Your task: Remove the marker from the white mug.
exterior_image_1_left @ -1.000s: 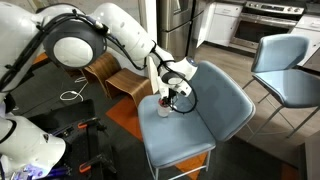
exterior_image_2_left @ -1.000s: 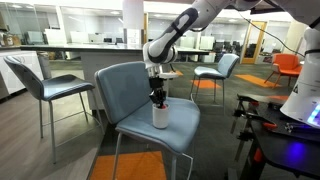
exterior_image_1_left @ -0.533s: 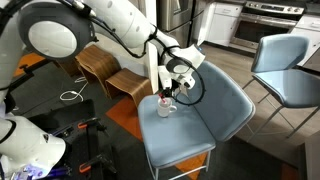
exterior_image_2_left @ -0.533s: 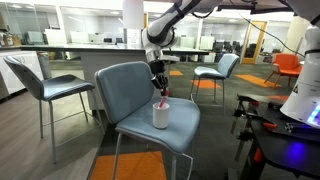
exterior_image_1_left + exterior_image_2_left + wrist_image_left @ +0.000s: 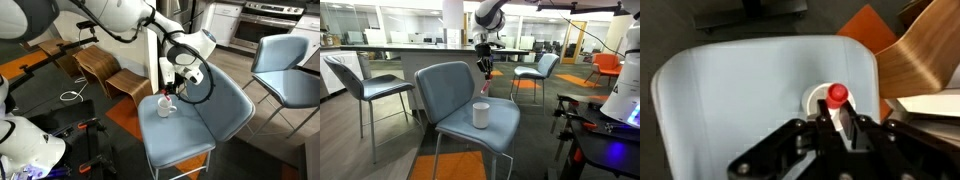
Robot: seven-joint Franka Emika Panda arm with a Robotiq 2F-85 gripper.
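The white mug (image 5: 480, 114) stands on the blue-grey chair seat (image 5: 500, 128); it also shows in an exterior view (image 5: 165, 107) and the wrist view (image 5: 813, 99). My gripper (image 5: 486, 68) is shut on the pink-red marker (image 5: 486, 84) and holds it tilted above the mug. In that exterior view the marker's lower end looks just clear of the rim. In the wrist view the marker's red end (image 5: 838, 94) shows between the gripper fingers (image 5: 836, 122), with the mug right below it.
The chair backrest (image 5: 448, 88) rises close beside the mug. More blue chairs (image 5: 285, 70) (image 5: 365, 85) stand nearby. A curved wooden chair (image 5: 100, 68) and an orange floor patch (image 5: 125, 118) lie beside the seat. Dark equipment (image 5: 605, 140) stands at one side.
My gripper has risen well above the mug with the marker in it. The marker has come up out of the mug. The mug has not moved.
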